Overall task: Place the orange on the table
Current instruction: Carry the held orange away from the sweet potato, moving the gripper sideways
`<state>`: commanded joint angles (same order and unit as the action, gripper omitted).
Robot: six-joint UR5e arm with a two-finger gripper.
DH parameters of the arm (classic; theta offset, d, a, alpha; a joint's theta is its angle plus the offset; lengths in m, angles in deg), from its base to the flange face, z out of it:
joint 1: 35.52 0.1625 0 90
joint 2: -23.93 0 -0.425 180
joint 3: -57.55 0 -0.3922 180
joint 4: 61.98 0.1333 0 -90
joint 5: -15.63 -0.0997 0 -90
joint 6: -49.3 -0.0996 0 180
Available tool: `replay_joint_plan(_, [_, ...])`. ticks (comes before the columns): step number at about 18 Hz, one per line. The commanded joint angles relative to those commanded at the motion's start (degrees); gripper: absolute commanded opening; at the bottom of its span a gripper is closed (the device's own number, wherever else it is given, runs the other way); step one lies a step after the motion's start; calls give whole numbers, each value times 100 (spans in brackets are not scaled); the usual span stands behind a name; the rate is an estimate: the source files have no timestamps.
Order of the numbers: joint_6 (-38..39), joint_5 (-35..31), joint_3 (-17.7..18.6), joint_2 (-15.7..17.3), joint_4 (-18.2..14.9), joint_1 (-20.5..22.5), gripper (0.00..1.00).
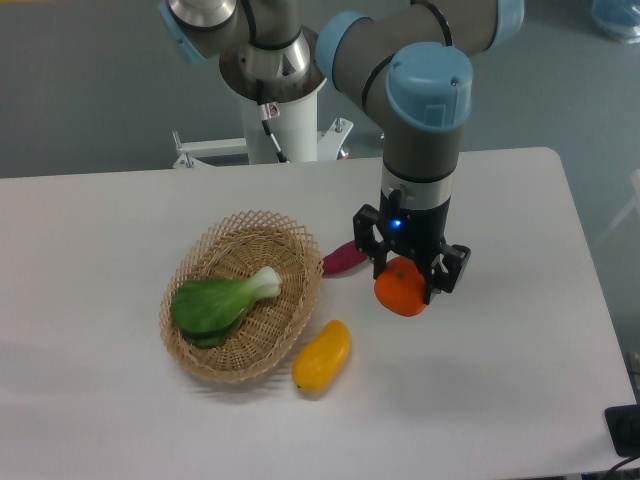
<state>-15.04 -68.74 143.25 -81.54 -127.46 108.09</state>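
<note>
The gripper (408,272) grips the orange (401,287) above the table (500,380), nearer its right edge than its left. Just left lie a purple vegetable (345,259) and a yellow fruit (322,356), both beside the basket (243,297) holding a green vegetable (218,302).

You are looking at an arm (400,50) built of grey cylindrical links with rounded light-blue caps at the joints, rising from a white column whose white bracket foot sits at the far edge of the table (520,330); a thin dark cable with a small red mark runs down that column. Its last link ends in a silver ring, and below it a black gripper (410,268) with a small blue light glowing on its body and two black fingers (440,275).
</note>
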Motion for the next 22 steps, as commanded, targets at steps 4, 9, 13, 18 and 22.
replay_joint_plan(4, [0,0,-9,-9,9,0,71])
replay_joint_plan(9, [-227,-18,35,-9,0,96,71])
replay_joint_plan(13, [-1018,-35,167,-18,18,377,71])
replay_joint_plan(18, [-2152,-27,474,-158,114,834,71])
replay_joint_plan(22, [-2294,-44,790,-430,342,976,71])
